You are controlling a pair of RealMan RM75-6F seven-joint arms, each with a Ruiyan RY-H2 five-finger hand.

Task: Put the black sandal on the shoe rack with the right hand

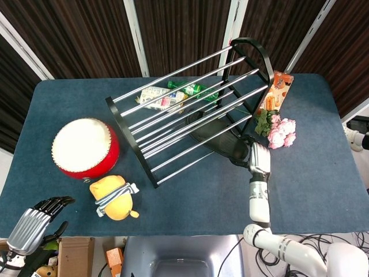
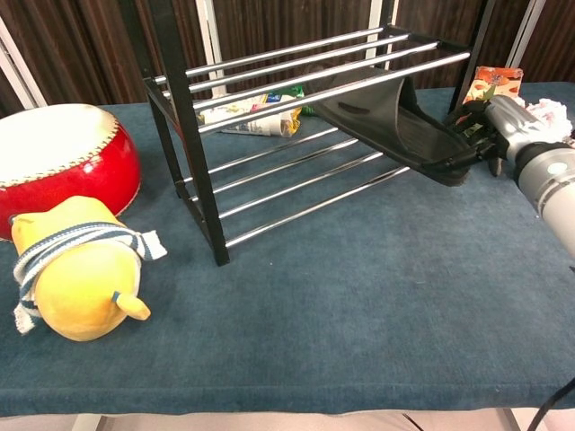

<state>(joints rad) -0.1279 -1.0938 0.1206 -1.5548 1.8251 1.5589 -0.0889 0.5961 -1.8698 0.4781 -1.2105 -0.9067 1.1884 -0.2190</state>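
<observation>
A red drum point(image 1: 85, 148) with a white top sits on the blue table point(image 1: 190, 196) near a yellow stuffed toy point(image 1: 115, 198) with a striped scarf, pink flowers point(image 1: 281, 132) lie just beside an orange packet point(image 1: 275, 91), and a white box point(image 1: 158, 97) and a green packet point(image 1: 193, 89) lie at the back.

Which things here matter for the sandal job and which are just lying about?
Job: black sandal, held at its heel by the right hand; shoe rack.

Lying about: red drum, yellow plush toy, pink flowers, orange packet, packets behind the rack.
</observation>
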